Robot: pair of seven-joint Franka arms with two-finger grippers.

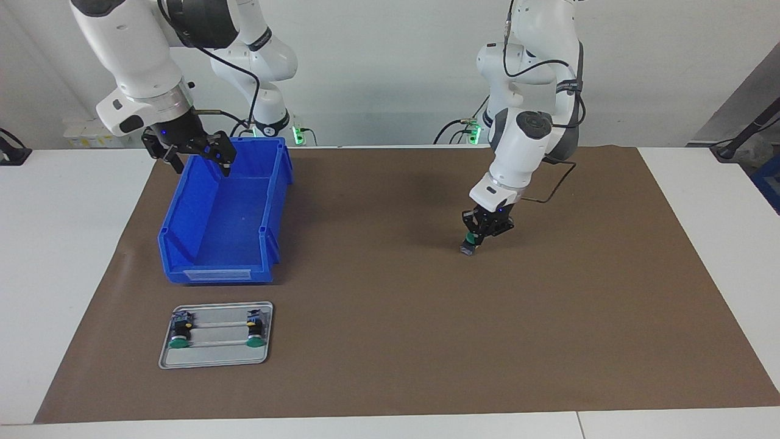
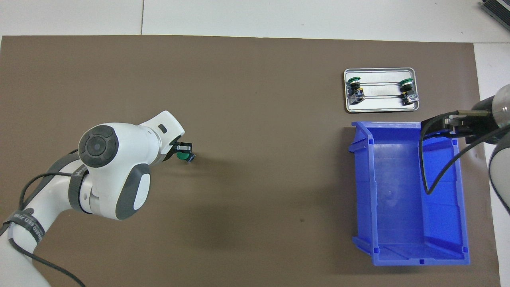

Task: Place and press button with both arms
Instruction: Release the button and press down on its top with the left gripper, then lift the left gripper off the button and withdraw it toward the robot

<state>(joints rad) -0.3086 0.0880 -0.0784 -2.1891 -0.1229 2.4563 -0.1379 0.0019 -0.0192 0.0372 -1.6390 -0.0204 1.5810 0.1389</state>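
Left tool is clenched on the button, low over the brown mat, rear block tilted down toward 7 o'clock. Right tool hangs released over the blue bin, well apart.

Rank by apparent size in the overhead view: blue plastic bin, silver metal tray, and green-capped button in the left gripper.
1. Blue plastic bin, largest.
2. Silver metal tray, smaller.
3. Green-capped button that the left gripper is shut on over the brown mat, smallest, even raised.

mat: open mid-table | obstacles: bin, tray
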